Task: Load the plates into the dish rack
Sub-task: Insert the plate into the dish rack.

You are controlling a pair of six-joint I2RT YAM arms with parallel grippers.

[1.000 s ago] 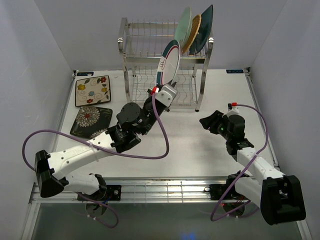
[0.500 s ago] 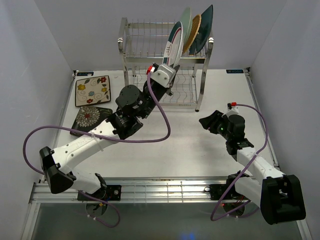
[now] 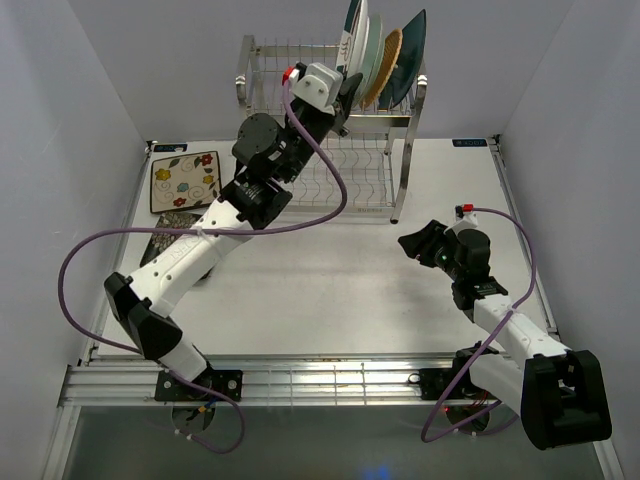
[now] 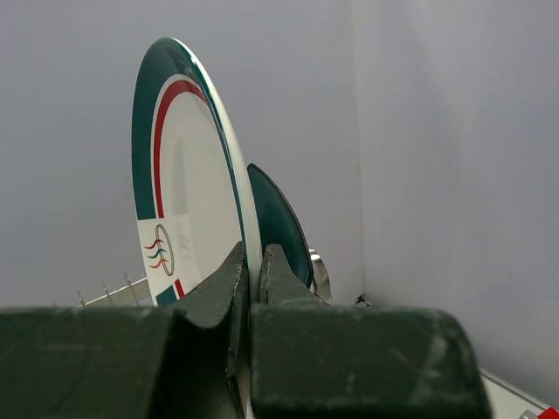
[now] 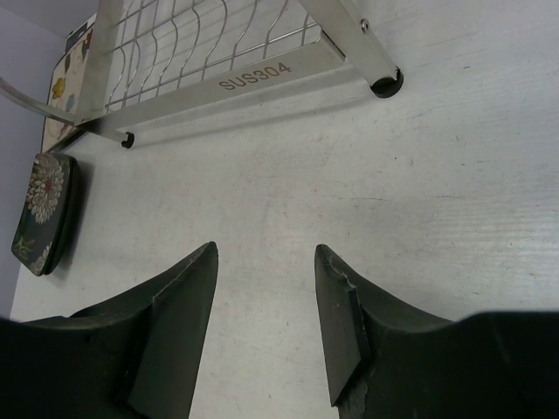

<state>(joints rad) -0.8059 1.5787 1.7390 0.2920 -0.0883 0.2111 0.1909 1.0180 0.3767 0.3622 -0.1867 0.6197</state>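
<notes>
Plate (image 4: 188, 209), round, glossy white, green-and-red banded rim: clamped edgewise by left gripper (image 4: 251, 264) at top tier of shiny wire dish rack (image 3: 275, 117). Right gripper (image 5: 266, 262): held partly open, empty.

Dish rack (image 3: 404, 170), striped-rim plate (image 4: 188, 201) upright at top tier beside green plate (image 3: 372, 50), woven plate (image 3: 390, 62), teal plate (image 3: 410, 50) — two floral plates (image 3: 185, 182) flat, left

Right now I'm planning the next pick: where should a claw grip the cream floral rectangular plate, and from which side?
Its right rim, coming from the table's open middle. The cream floral plate lies flat, the wall hems its left side and the dark floral plate crowds its near edge, so the right rim looks freest.
</notes>
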